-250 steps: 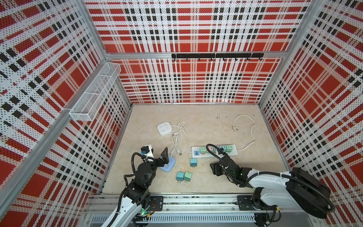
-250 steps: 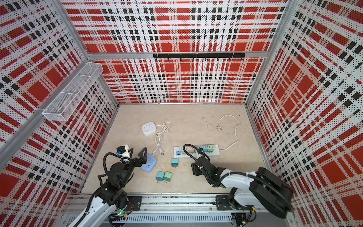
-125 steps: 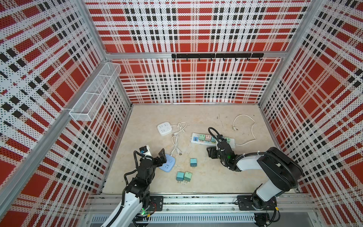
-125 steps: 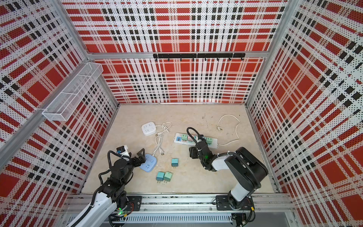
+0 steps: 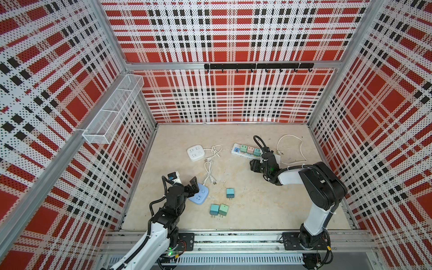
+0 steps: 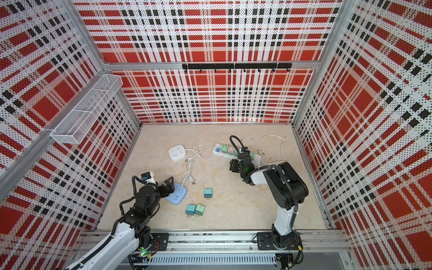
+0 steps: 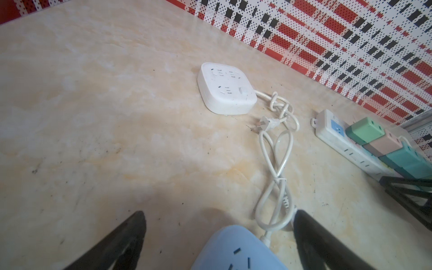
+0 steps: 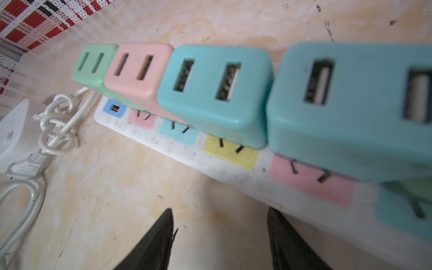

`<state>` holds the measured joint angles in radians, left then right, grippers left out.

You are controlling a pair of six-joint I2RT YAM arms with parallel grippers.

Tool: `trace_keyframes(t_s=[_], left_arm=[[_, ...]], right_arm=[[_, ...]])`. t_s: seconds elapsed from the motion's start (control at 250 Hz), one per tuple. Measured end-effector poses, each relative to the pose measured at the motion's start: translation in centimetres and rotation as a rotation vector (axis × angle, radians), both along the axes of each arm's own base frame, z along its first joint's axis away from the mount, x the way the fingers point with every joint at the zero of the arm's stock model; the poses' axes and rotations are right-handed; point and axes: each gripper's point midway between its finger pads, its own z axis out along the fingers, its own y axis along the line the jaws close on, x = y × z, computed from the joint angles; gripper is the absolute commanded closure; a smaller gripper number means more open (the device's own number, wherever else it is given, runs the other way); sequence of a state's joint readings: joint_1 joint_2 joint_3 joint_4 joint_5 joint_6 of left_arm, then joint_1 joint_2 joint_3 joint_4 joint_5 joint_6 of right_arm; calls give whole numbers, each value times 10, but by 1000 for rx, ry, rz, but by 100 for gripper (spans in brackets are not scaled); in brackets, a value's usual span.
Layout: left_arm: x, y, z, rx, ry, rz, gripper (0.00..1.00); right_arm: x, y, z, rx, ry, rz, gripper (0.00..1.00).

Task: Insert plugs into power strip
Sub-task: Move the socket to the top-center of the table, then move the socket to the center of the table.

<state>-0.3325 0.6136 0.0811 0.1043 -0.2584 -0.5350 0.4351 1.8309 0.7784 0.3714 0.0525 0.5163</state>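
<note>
Right gripper (image 8: pixel 219 210) part-open, empty, beside power strip (image 8: pixel 149 136) holding plugs (image 8: pixel 217 93), left gripper (image 7: pixel 219 212) spread wide around blue socket (image 7: pixel 233 250)

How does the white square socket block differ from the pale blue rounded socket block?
The white square socket block is white and lies untouched; the pale blue rounded socket block is blue and lies at the open left gripper. Both lie flat, sockets up, empty.
</note>
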Motion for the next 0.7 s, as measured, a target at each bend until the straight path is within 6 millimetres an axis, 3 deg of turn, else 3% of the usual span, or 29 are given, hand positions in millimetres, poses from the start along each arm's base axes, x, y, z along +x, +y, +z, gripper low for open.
trace_keyframes(t_s=[0.168, 0.316, 0.416, 0.544, 0.7], left_arm=[[4, 2, 9, -42, 5, 37, 1], [3, 7, 11, -122, 77, 122, 1], [1, 7, 16, -164, 119, 153, 1], [-5, 4, 13, -223, 161, 178, 1], [-14, -8, 2, -251, 216, 169, 1]], right_arm=[[-3, 5, 1, -19, 26, 31, 34], [-38, 13, 8, -62, 53, 83, 33], [-67, 38, 29, -71, 15, 161, 32], [-104, 84, 56, -48, -52, 299, 31], [-151, 137, 53, -54, -58, 464, 32]])
